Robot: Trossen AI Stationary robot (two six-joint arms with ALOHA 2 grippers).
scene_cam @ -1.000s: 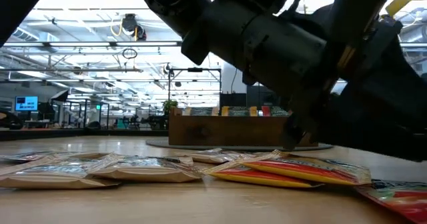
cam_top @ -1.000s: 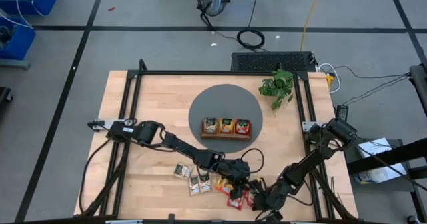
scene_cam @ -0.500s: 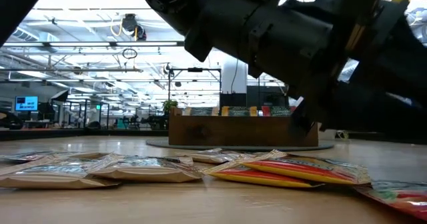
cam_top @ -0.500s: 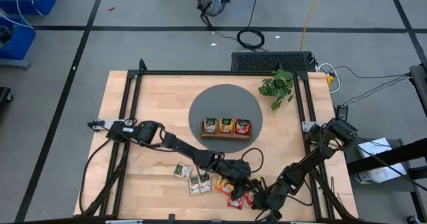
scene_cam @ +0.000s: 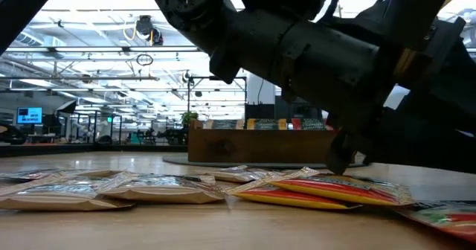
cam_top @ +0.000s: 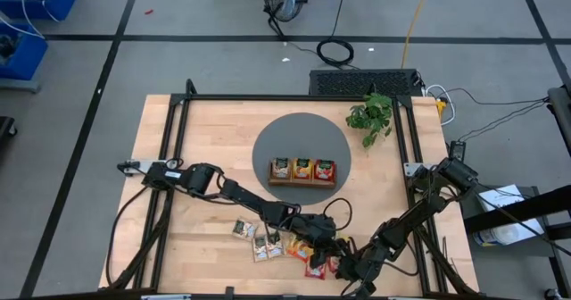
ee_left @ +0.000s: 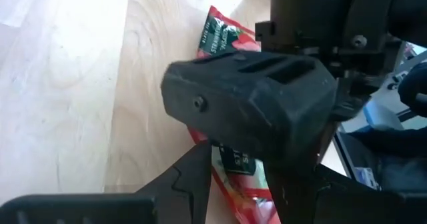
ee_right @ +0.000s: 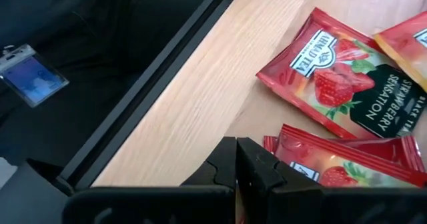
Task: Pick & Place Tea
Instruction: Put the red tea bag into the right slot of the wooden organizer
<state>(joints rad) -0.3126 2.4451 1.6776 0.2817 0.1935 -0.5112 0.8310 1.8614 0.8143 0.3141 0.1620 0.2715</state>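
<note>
Several tea sachets lie flat near the table's near edge: cream ones (cam_top: 243, 229), (cam_top: 263, 246), an orange one (cam_top: 290, 244) and red ones (cam_top: 317, 264). My left gripper (cam_top: 323, 249) is open and low over them, and in its wrist view its fingers stand on either side of a red sachet (ee_left: 233, 161). My right gripper (cam_top: 343, 266) is shut beside the red strawberry sachets (ee_right: 333, 71), (ee_right: 340, 164). The wooden tray (cam_top: 303, 182) holds three sachets and sits on a round grey mat. My left gripper (ee_left: 240, 184) straddles the red sachet's dark-topped end (ee_left: 230, 159) from above, slanting; whether its fingers touch it I cannot tell. My right gripper (ee_right: 237, 161) has its shut fingertips by the edge of a red sachet (ee_right: 287, 151); touching or not, I cannot tell.
The right arm's gripper body (ee_left: 247, 111) is close in front of my left wrist camera. A small green plant (cam_top: 370, 117) stands at the mat's far right. The table's near edge and its black frame rail (ee_right: 167, 84) run right beside the right gripper.
My left arm has hardly moved over the red sachets. The sachets lie where they were.
</note>
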